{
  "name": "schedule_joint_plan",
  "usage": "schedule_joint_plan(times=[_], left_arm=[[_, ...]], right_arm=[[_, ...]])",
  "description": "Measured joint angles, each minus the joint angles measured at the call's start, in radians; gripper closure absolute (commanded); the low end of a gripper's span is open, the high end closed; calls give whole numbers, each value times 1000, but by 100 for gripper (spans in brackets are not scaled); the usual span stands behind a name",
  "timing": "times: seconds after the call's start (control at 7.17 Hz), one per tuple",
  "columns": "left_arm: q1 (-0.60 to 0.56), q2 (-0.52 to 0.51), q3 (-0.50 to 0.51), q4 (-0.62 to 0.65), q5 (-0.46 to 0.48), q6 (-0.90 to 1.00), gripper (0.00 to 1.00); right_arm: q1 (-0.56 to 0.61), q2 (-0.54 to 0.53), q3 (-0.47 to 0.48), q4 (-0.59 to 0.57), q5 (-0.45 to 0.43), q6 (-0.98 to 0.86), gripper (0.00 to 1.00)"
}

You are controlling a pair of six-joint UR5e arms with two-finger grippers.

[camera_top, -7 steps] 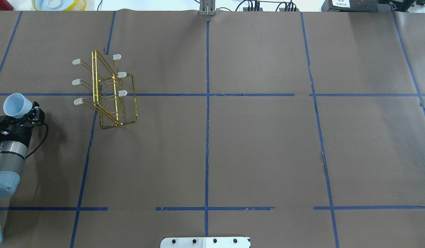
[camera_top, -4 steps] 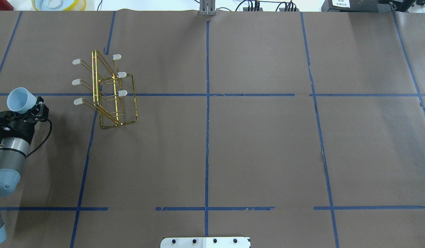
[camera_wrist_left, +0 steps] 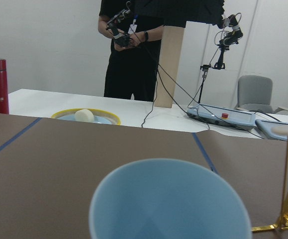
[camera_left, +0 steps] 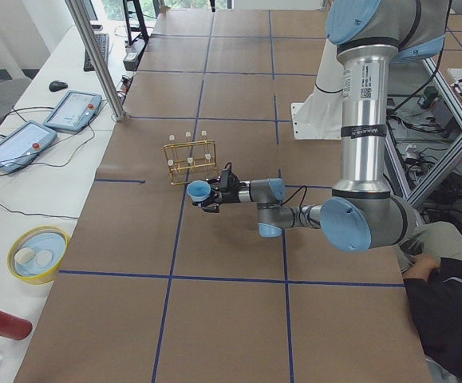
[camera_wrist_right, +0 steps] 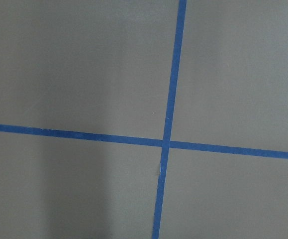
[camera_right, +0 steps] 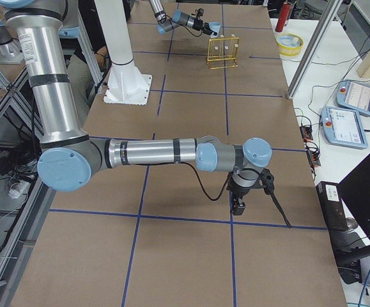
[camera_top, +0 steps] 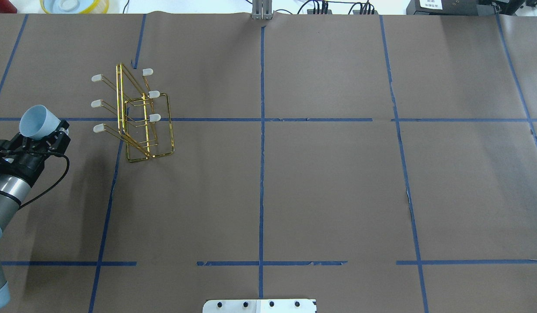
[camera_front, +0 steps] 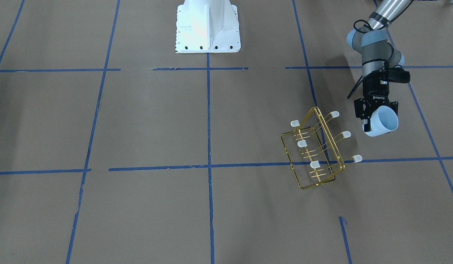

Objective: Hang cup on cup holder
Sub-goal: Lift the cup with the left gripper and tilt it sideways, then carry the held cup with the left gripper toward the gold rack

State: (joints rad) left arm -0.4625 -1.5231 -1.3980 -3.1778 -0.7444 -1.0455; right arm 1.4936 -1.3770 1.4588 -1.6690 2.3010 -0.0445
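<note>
Overhead, the left claw (camera_top: 45, 135) grips a pale blue tapered plastic cup (camera_top: 37, 121) at nine o'clock of the gold wire rack (camera_top: 154, 117). The right claw (camera_right: 238, 206) is out of that view and empty; it shows only side-on, so I cannot tell how far open it is.

Cup (camera_wrist_left: 168, 199), base cut off by the left wrist view's bottom edge; cup holder (camera_wrist_left: 285, 199), only a gold sliver at that view's right edge; right gripper (camera_right: 238, 207), small and dark in the right view, side-on.
</note>
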Motion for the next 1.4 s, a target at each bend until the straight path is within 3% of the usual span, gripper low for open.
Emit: schedule_joint_plan(times=[0.14, 0.28, 0.42, 0.98, 1.4], left_arm=[[0, -1, -8, -15, -16, 21, 74], [-1, 0, -28, -21, -27, 54, 81], [-2, 6, -51, -25, -29, 99, 100], [-6, 90, -117, -40, -1, 491, 100], [-7, 124, -131, -42, 127, 991, 100]], right_arm=[[0, 0, 0, 0, 0, 0, 0], [0, 0, 0, 0, 0, 0, 0], [0, 0, 0, 0, 0, 0, 0], [0, -1, 0, 0, 0, 0, 0], [0, -1, 0, 0, 0, 0, 0]])
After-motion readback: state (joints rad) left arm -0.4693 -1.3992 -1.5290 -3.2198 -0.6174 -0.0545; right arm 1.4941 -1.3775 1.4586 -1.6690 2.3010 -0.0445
